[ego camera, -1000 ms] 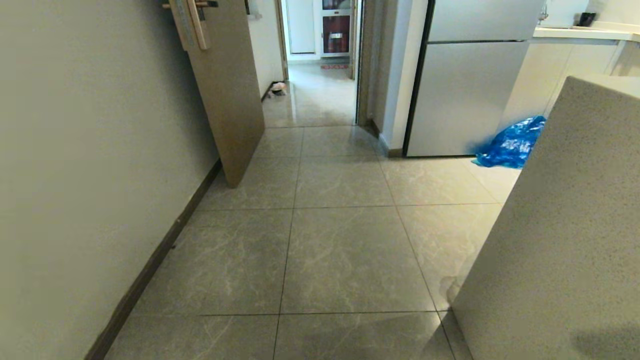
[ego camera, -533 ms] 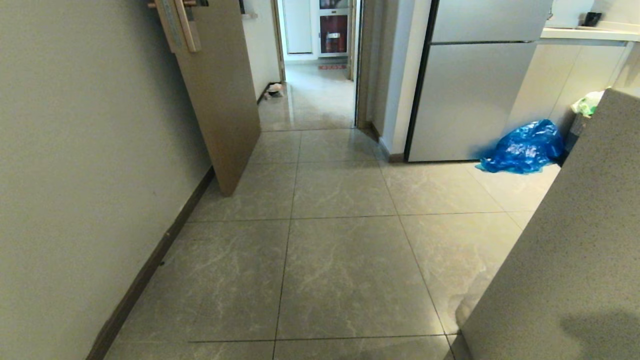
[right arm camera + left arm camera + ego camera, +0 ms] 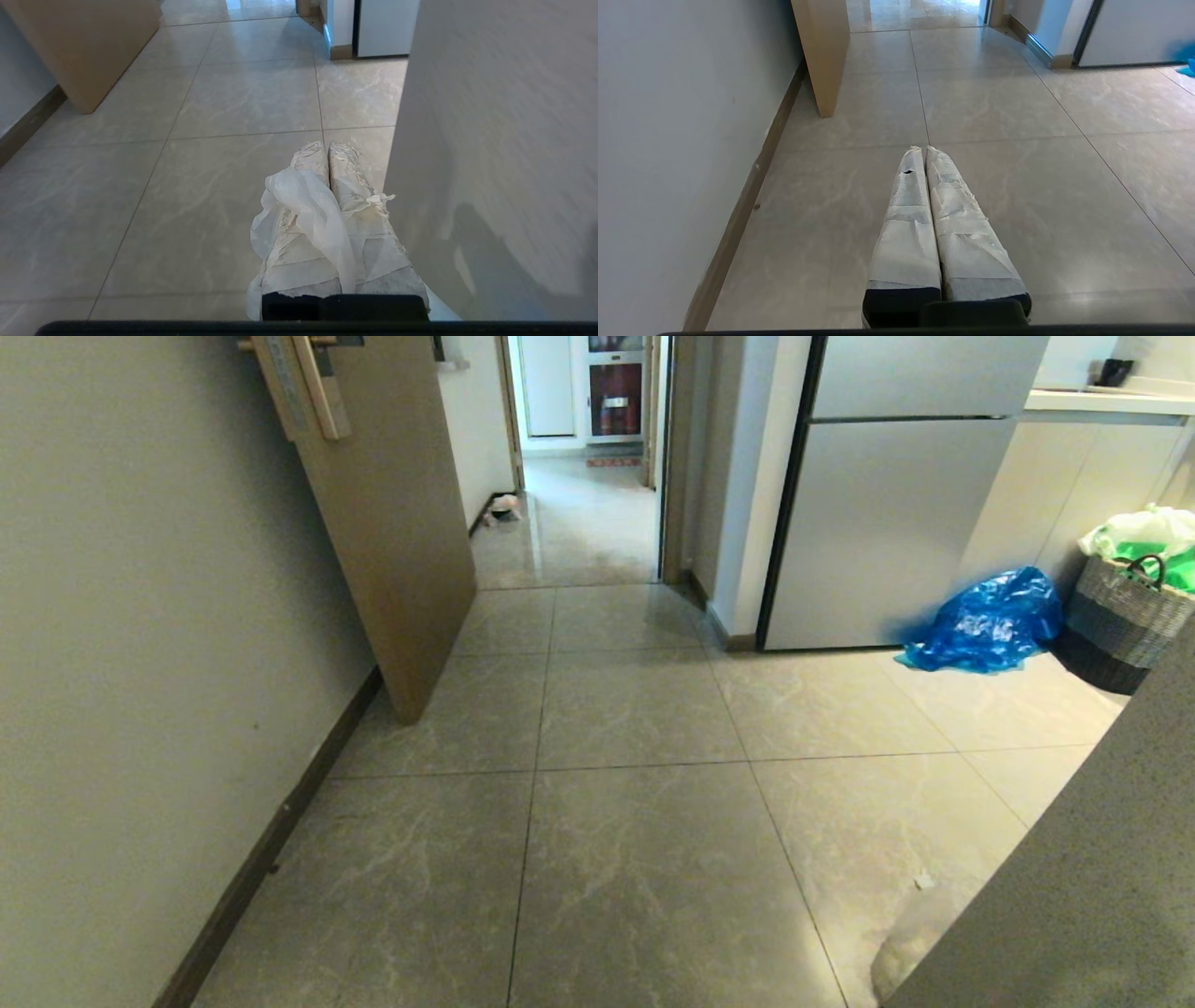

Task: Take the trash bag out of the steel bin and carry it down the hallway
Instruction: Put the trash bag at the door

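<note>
Grey marbled tiles point(image 3: 644, 859) run ahead of you through the hallway point(image 3: 579, 523), white wall point(image 3: 140, 663) and dark baseboard point(image 3: 271, 840) on your left. Your right gripper point(image 3: 328, 148) has its taped fingers point(image 3: 348, 177) pressed together on the bag point(image 3: 308, 210); thin white plastic is pinched between them and drapes back over the left finger toward the wrist, low above the tiles. Just right of that gripper stands a speckled grey panel point(image 3: 504, 140), close alongside. Your left gripper point(image 3: 923, 150) hangs over the tiles with its taped fingers point(image 3: 908, 210) closed on nothing. Beyond the bag, a wooden door point(image 3: 392, 523) stands ajar on the left, its foot on the tiles near the baseboard. Right of the hallway opening is a fridge point(image 3: 887, 504), and against its lower right corner lies a blue bag point(image 3: 990, 621). Just right of the blue bag sits a woven basket point(image 3: 1120, 616) holding white and green plastic point(image 3: 1144, 534).
</note>
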